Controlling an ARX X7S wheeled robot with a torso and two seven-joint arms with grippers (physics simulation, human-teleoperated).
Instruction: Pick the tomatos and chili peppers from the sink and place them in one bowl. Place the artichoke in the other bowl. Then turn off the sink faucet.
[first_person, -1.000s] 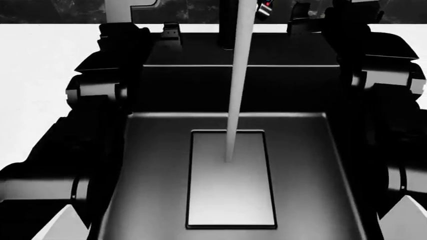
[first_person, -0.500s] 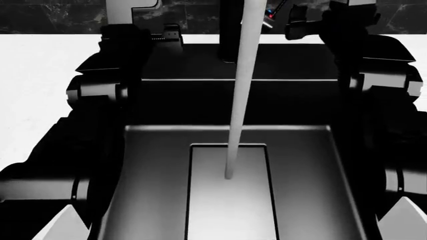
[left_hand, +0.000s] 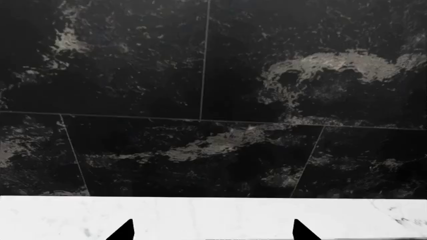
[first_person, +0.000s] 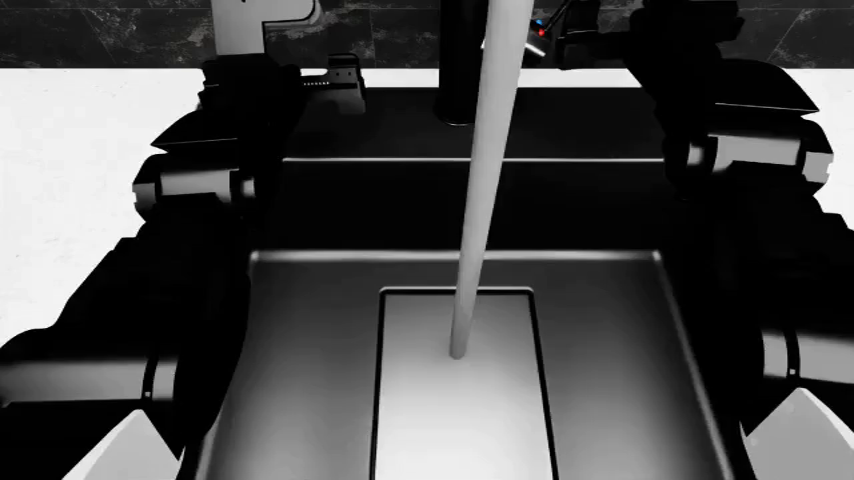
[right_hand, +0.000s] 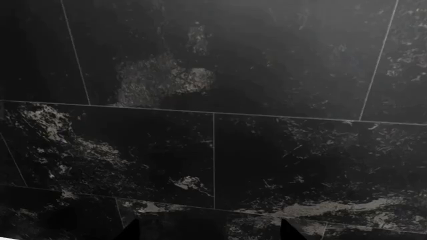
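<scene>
Water stream (first_person: 470, 240) ran into sink (first_person: 601, 380). Both pincers faced wall tiles (left_hand: 200, 75), tips apart, released, empty. Risked bumping faucet (first_person: 461, 60) through poor visibility.

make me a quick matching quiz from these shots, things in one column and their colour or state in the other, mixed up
Things:
1. water stream
2. countertop
3. wall tiles
4. sink basin

Colour or state:
a. dark marbled with thin pale grout lines
b. plain white, flanking the sink
c. running down onto the basin floor
d. grey metal, no vegetables visible in it

Pairs: 1-c, 2-b, 3-a, 4-d
</scene>
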